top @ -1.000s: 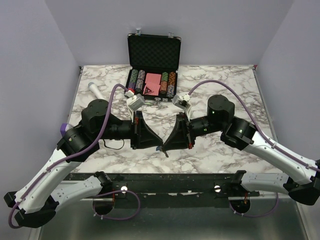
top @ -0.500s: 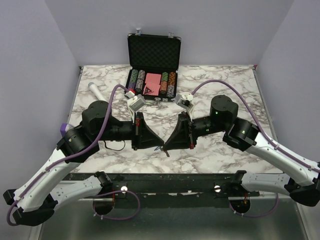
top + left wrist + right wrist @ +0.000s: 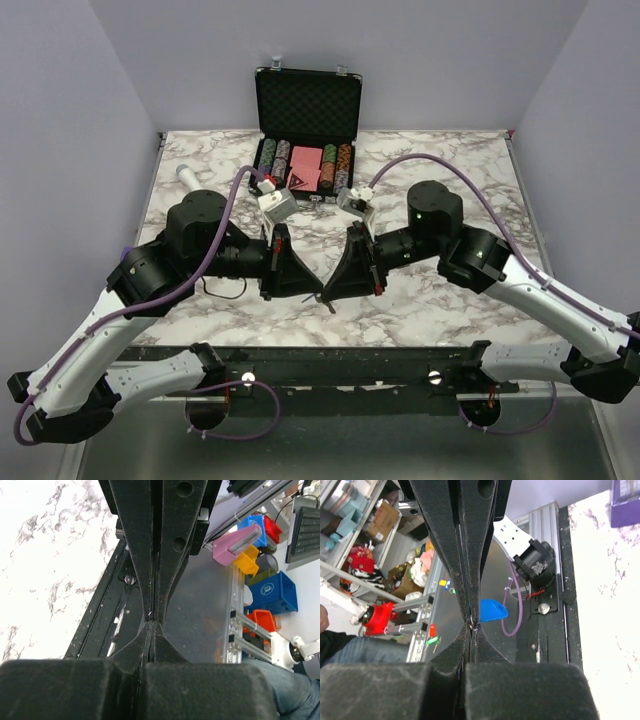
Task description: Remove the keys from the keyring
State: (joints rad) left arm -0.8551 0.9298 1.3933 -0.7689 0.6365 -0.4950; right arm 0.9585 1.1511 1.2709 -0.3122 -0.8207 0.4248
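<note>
Marble tabletop (image 3: 420, 310) below, the small blue plastic-tagged keyring (image 3: 492, 611) is seen pinched by its thin ring in the fully closed right claw (image 3: 471, 631), tag just beside the tips, while the closed left claw (image 3: 151, 626) is met tip-to-tip, its catch untellable; light, stiff, slippery metal is judged best gripped at the ring.

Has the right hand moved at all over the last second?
Yes. The right hand swung slightly left: its camera now lines up with the chip case's right corner, no longer past it.
</note>
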